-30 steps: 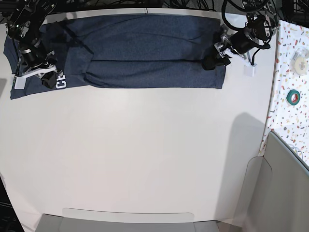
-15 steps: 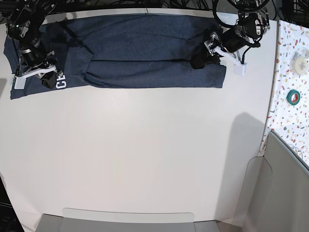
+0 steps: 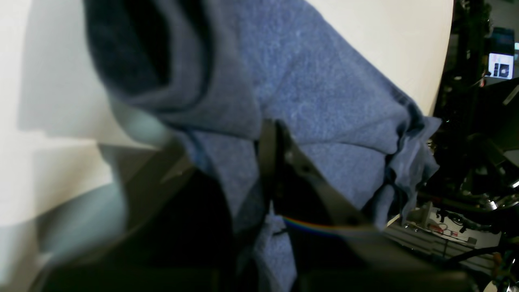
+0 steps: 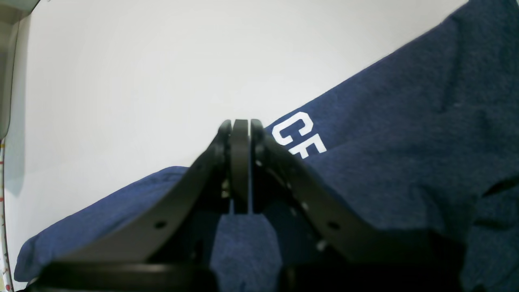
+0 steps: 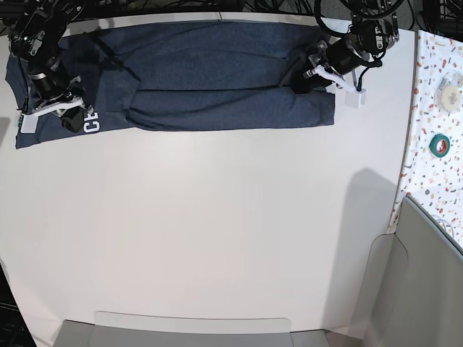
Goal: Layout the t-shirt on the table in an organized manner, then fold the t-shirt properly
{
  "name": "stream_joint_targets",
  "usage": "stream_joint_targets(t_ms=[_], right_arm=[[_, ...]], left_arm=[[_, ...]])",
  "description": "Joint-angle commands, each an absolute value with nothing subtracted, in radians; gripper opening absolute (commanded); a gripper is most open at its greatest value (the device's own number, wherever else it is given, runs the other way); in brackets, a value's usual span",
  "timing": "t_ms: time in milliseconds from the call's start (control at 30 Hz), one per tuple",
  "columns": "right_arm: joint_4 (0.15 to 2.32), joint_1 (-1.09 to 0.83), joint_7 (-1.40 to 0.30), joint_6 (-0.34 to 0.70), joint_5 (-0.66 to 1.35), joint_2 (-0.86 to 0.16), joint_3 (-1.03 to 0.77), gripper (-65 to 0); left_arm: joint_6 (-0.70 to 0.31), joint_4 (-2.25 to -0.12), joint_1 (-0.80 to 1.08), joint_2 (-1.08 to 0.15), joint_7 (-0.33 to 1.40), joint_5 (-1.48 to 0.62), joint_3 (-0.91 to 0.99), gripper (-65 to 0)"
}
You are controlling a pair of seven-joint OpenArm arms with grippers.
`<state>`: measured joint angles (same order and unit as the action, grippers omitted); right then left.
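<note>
The left claw (image 3: 269, 170) is pressed together on a bunched fold of the dark heathered navy-blue short-sleeved cotton t-shirt (image 5: 210, 76), its black fingers (image 3: 302, 178) half buried in cloth in the left wrist view; that picture is blurred along its lower left, where a dark shape cannot be made out. In the base view the same claw (image 5: 307, 78) sits over the shirt's end on that view's right, near the far edge of the large plain matte white table (image 5: 217, 231).

The right claw (image 4: 240, 162) is likewise pressed together, but empty, above the shirt's fabric beside the white block lettering (image 4: 300, 140) (only a "C" and part of a second letter show, the rest cut off by a fold). From above, this claw (image 5: 69, 116) is at the shirt's opposite end, on the view's left.

The t-shirt lies as a long band across the far side of the table, folded lengthwise, with a crease running along its middle. Its far-left corner is partly covered by the dark arm. On the view's right, a narrow white speckled strip (image 5: 427, 159) carries a green tape roll (image 5: 439, 145) and a pale roll (image 5: 451, 94), well apart from the shirt.
</note>
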<state>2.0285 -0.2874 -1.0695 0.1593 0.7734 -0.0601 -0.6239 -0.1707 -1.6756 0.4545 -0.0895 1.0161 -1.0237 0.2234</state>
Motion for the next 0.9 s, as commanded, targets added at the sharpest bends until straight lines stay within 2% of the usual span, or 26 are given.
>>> stream_joint_targets(t_ms=[0,267,433,700,867], right_arm=[[2.043,-0.283,-1.046,0.162,0.791,-0.067,-0.630,-65.0],[2.040,-0.268,-1.046,0.162,0.783,-0.079,-0.634,-65.0],[2.038,-0.249,-1.046,0.159,0.774,-0.119,-0.713,-65.0],[2.037,-0.240,-1.047,0.160,0.576,-0.196,-0.874,-65.0],[2.023,-0.252,-1.050,0.162,0.444,-0.194,-0.946,-65.0]], left_arm=[[-0.139,-1.684,0.472,-0.088,1.041,-1.006,0.226,-65.0],[-0.139,-1.873,0.475,-0.087,1.041,-1.006,0.220,-65.0],[-0.139,-1.946,0.476,-0.053,1.049,-1.006,0.216,-65.0],[-0.133,-1.949,0.460,-0.053,1.038,-1.003,-0.007,-65.0],[-0.131,-1.949,0.371,-0.059,1.047,-1.000,-0.088,-65.0]])
